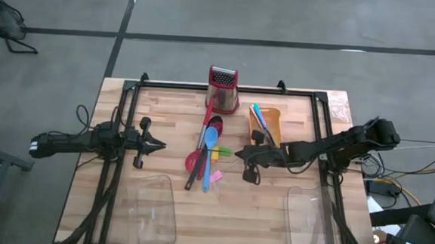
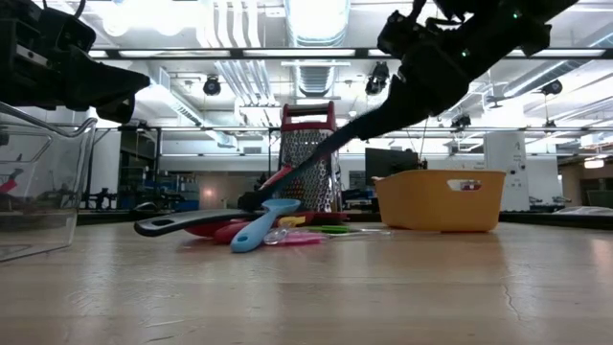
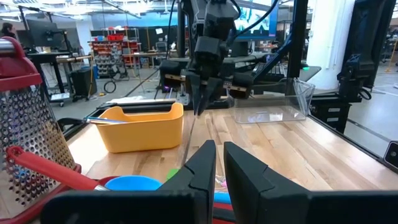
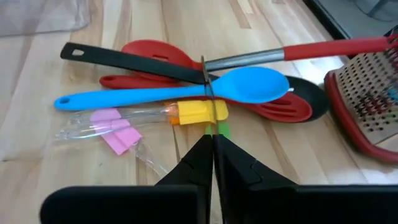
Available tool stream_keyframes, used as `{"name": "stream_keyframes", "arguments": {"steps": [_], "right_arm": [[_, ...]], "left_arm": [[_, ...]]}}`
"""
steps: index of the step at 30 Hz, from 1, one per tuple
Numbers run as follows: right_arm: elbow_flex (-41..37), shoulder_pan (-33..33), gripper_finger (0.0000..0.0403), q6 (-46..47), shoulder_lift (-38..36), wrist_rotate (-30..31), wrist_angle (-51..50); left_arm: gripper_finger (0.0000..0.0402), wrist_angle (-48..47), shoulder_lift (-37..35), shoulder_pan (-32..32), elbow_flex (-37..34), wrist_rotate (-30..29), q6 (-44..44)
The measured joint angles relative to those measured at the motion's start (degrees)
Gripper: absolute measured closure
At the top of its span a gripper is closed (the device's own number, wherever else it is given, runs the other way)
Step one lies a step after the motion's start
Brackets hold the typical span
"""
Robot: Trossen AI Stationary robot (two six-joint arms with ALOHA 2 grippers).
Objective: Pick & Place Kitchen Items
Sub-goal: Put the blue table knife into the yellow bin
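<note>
- Pile of kitchen utensils at table centre: blue plastic spoon [image 1: 210,143], black ladle with long dark handle [image 1: 197,166], red slotted plastic spatula [image 4: 273,109], red round-headed plastic spoon [image 1: 193,163], all crossing one another.
- Beside the pile, toward 3 o'clock in the high view: small yellow-headed brush with clear handle [image 4: 194,112], pink flat pieces [image 4: 115,132], thin green stick [image 1: 224,151].
- Red-framed metal box grater [image 1: 223,88] upright at 12 o'clock of the pile, near the table's far edge; red-and-steel handle [image 4: 311,51] leaning against its base.
- Orange plastic bin [image 1: 266,123] at about 1 o'clock of the pile, holding thin coloured sticks [image 1: 258,118] that poke over its rim.
- Right gripper [image 1: 239,156] at 3 o'clock of the pile, raised well above the wooden table [image 1: 273,209], just beside the green stick; fingers closed on a long thin dark utensil; tips pointing at the yellow brush head in the right wrist view.
- Left gripper [image 1: 162,144] at 9 o'clock of the pile, apart from it, raised above the table; fingers [image 3: 239,168] nearly together with a thin gap, nothing held.
- Two clear plastic trays near the front edge: left clear tray [image 1: 154,209] at 7 o'clock of the pile, right clear tray [image 1: 314,219] at 5 o'clock; neither gripper touching either.
</note>
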Motion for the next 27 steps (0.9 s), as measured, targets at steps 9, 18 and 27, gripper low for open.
{"name": "stream_keyframes", "arguments": {"steps": [9,18,27], "right_arm": [[0.1,-1.7,0.037,-0.6,3.9,-9.6,3.9],[3.0,-1.9,0.0348,3.4,11.9,-8.5,4.0],[12.7,-2.1,0.0236,2.1,22.4,-5.5,0.1]], "left_arm": [[0.0362,0.0,0.0,0.0,0.0,0.0,0.0],[0.0362,0.0,0.0,0.0,0.0,0.0,0.0],[0.0362,0.0,0.0,0.0,0.0,0.0,0.0]]}}
